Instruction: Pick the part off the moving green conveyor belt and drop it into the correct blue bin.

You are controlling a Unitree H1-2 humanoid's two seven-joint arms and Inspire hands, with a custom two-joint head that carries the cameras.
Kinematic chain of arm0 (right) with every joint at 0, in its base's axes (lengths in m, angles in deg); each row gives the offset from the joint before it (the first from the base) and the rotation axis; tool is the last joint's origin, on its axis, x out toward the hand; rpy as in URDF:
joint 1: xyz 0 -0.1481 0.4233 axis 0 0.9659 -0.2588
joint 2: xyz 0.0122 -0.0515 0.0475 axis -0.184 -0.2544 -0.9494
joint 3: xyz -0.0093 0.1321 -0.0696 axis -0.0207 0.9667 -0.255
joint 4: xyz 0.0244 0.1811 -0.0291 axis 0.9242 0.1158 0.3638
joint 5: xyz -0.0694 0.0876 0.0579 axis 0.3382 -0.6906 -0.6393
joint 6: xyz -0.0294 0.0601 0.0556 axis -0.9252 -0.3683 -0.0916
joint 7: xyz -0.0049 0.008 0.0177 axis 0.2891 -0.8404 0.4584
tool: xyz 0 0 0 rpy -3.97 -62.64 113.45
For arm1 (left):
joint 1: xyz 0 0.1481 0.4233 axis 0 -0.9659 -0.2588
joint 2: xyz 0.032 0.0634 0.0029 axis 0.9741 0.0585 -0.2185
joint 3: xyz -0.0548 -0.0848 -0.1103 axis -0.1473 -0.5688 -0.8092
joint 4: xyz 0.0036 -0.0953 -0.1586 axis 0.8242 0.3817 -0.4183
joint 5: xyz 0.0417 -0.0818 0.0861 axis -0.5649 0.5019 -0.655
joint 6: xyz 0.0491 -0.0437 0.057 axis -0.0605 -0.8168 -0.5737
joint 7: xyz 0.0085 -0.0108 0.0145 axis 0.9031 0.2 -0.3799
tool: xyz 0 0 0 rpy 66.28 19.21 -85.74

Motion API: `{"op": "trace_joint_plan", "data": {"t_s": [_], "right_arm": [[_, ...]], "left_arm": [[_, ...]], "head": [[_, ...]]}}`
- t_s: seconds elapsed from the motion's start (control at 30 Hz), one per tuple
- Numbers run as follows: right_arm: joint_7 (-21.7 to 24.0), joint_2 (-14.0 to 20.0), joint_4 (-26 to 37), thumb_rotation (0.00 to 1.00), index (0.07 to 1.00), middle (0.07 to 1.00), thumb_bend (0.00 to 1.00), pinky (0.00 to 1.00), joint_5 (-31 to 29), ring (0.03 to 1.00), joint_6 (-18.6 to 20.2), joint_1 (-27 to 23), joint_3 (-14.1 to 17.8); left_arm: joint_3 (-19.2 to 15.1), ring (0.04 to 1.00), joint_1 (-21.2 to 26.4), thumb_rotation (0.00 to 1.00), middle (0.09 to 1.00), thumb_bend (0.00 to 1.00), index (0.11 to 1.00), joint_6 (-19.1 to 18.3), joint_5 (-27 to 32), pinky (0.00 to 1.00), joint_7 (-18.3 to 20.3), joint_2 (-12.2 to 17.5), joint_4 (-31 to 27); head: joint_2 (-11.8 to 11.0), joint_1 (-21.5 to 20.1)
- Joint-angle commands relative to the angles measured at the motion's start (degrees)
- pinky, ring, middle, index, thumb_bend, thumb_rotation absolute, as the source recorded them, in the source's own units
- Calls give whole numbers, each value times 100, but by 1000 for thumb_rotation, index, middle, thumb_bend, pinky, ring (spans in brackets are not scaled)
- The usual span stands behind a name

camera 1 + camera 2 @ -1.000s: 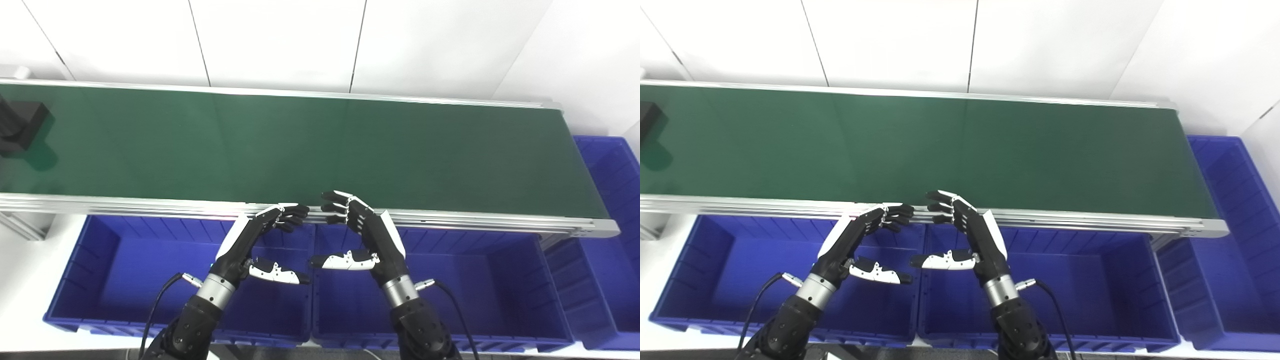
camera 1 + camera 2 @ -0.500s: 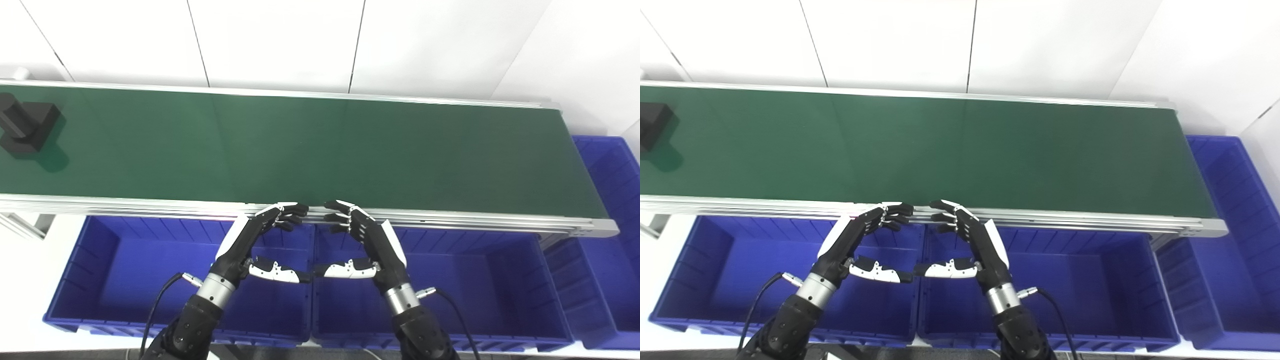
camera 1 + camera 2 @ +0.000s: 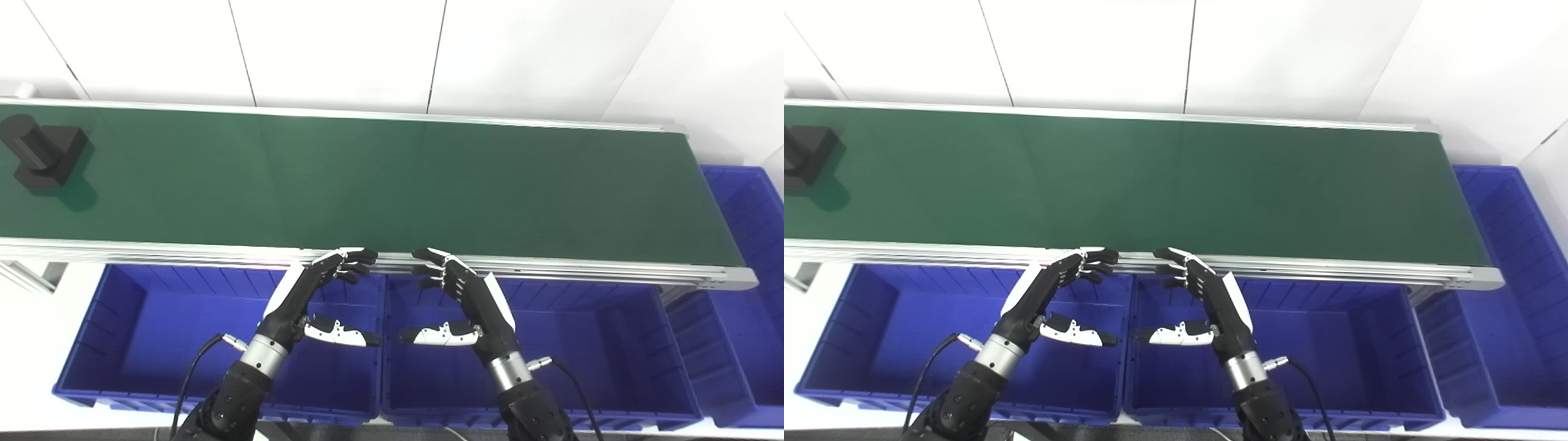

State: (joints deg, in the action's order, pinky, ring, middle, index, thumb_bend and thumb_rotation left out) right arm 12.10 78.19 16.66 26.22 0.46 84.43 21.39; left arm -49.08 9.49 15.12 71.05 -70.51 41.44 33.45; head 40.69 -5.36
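Observation:
A black part (image 3: 44, 154), a square block with a cylinder on top, rides at the far left of the green conveyor belt (image 3: 380, 177). Both hands hover over the blue bins just in front of the belt's near rail, far from the part. My left hand (image 3: 312, 294) is open, fingers spread and thumb out, holding nothing. A short way to its right, my right hand (image 3: 468, 300) is open too, its palm facing the left hand and nothing in it.
Two blue bins sit below the belt's near rail, the left bin (image 3: 153, 324) and the middle bin (image 3: 588, 343). A third blue bin (image 3: 750, 208) stands past the belt's right end. The aluminium rail (image 3: 184, 251) runs along the front edge.
The black part has come further in from the left along the belt. My right hand has drawn back from the belt edge and shifted right, widening the gap to the still left hand.

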Motion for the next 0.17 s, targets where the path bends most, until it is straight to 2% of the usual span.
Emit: {"op": "trace_joint_plan", "data": {"t_s": [0.0,0.13], "right_arm": [[13,-18,201,90,762,831,839,667,-58,752,-176,-68,5],[30,-20,181,83,761,830,843,665,-77,750,-182,-68,0]], "left_arm": [[-31,712,48,0,763,865,744,252,17,637,-51,5,-216],[-42,711,42,0,764,867,743,251,35,634,-39,-5,-215]], "head": [[3,4],[2,10]]}}
